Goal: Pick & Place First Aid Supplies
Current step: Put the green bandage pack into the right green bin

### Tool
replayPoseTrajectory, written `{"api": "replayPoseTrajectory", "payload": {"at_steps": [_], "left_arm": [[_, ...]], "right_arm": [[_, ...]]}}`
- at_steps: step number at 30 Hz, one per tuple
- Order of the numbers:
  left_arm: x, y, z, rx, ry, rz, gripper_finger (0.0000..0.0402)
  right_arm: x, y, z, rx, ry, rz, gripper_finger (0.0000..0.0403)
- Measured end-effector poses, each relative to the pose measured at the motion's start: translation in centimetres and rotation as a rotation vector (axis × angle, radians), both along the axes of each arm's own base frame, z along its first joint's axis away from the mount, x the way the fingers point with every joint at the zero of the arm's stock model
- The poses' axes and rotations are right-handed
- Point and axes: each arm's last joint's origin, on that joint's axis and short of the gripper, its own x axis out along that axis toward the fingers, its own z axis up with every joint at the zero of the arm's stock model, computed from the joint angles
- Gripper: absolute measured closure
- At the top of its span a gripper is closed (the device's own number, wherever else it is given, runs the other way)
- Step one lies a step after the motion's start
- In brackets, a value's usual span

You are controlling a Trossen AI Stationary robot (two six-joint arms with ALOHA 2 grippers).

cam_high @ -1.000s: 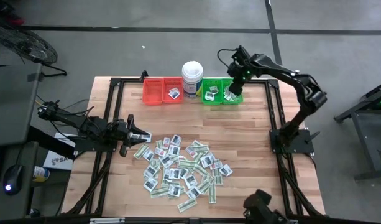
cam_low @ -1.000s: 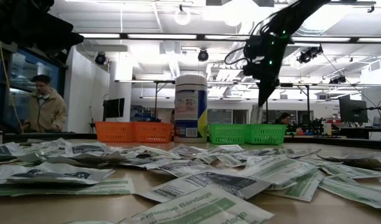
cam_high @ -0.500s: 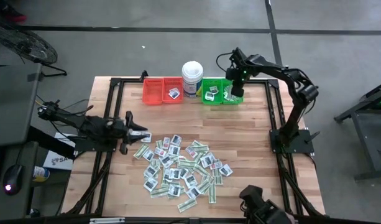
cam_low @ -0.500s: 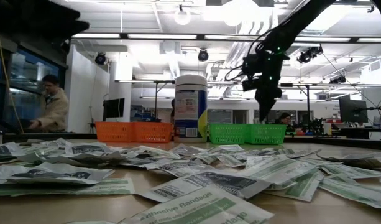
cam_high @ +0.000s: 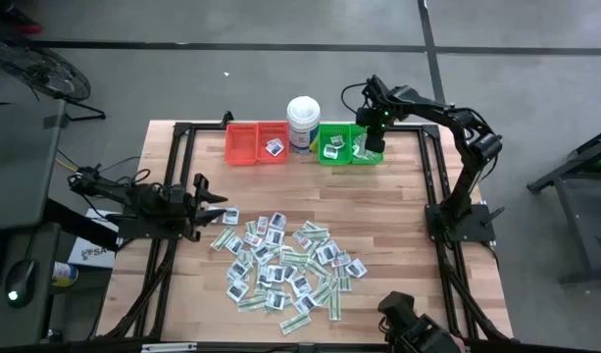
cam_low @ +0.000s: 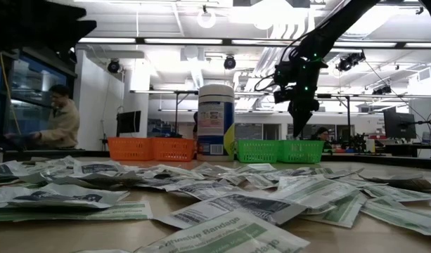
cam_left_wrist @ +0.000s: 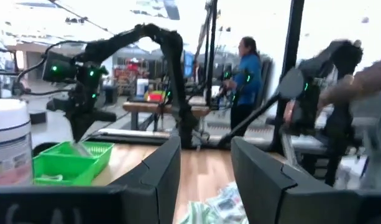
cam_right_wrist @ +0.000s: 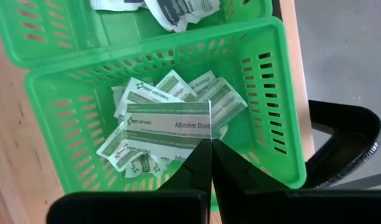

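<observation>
The first aid supplies (cam_high: 285,265) lie as a loose pile of white squares and pale green-and-white strips on the table's middle; they fill the foreground of the low view (cam_low: 222,204). More packets lie in the green bins (cam_right_wrist: 283,99) and one red bin. My right gripper (cam_high: 371,145) hangs over the right-hand green bin (cam_high: 369,152), shut on one bandage strip (cam_right_wrist: 168,124). My left gripper (cam_high: 214,201) is open at the pile's left edge, fingers level and pointing toward the table's right (cam_left_wrist: 206,149), touching nothing. My right gripper pinches the bandage strip between its two fingertips (cam_right_wrist: 199,155) at one short end. The fingers come from above, pointing down into the green bin. The strip hangs flat below them over the packets in the bin; whether it touches them cannot be told.
Along the far edge stand two red bins (cam_high: 256,144), a tall white tub (cam_high: 303,123) and two green bins (cam_high: 339,145). Bare wood lies between bins and pile. A person (cam_low: 57,119) stands in the room beyond the table, another (cam_left_wrist: 246,68) behind the right arm.
My right gripper has come down toward the right-hand green bin and then held still just above its rim. My left gripper has risen a little at the pile's left edge.
</observation>
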Motion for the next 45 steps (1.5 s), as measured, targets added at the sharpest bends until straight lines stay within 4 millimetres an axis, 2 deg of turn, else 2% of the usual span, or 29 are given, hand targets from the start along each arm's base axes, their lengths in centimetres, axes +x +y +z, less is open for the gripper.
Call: {"api": "replayPoseTrajectory", "payload": {"at_steps": [3, 8, 16, 19, 25, 30, 33, 37, 41, 45], "left_arm": [[0.0, 0.0, -0.2, 0.039, 0.009, -0.011, 0.0261], [0.4, 0.6, -1.6, 0.054, 0.150, 0.022, 0.0261], [0.6, 1.8, -1.6, 0.084, 0.143, -0.059, 0.0261], [0.7, 2.3, -1.8, 0.093, 0.154, -0.063, 0.0261], [0.6, 2.6, -2.0, 0.104, 0.174, -0.089, 0.0261], [0.7, 2.5, -2.2, 0.141, 0.192, -0.098, 0.0261], [0.7, 2.6, -2.2, 0.158, 0.193, -0.088, 0.0261], [0.7, 2.6, -2.2, 0.164, 0.193, -0.075, 0.0261], [0.7, 2.6, -2.2, 0.164, 0.193, -0.075, 0.0261], [0.7, 2.6, -2.2, 0.156, 0.194, -0.077, 0.0261]], "right_arm": [[0.1, 0.1, 0.0, 0.017, -0.020, 0.006, 0.0403], [0.0, 0.2, 0.0, 0.042, -0.031, 0.012, 0.0403], [0.0, 0.4, -0.1, 0.048, 0.002, -0.005, 0.0393], [0.0, 0.5, -0.1, 0.059, 0.008, -0.051, 0.0361], [-0.3, 0.8, 0.1, 0.089, 0.031, -0.176, 0.0258], [-1.1, 1.8, 2.0, 0.101, 0.009, -0.278, 0.0197], [-1.4, 2.8, 3.6, 0.141, -0.060, -0.305, 0.0184], [-0.9, 5.2, 6.0, 0.210, -0.181, -0.292, 0.0185], [0.6, 8.3, 7.9, 0.261, -0.263, -0.257, 0.0190], [2.9, 11.5, 8.4, 0.330, -0.291, -0.190, 0.0192]]}}
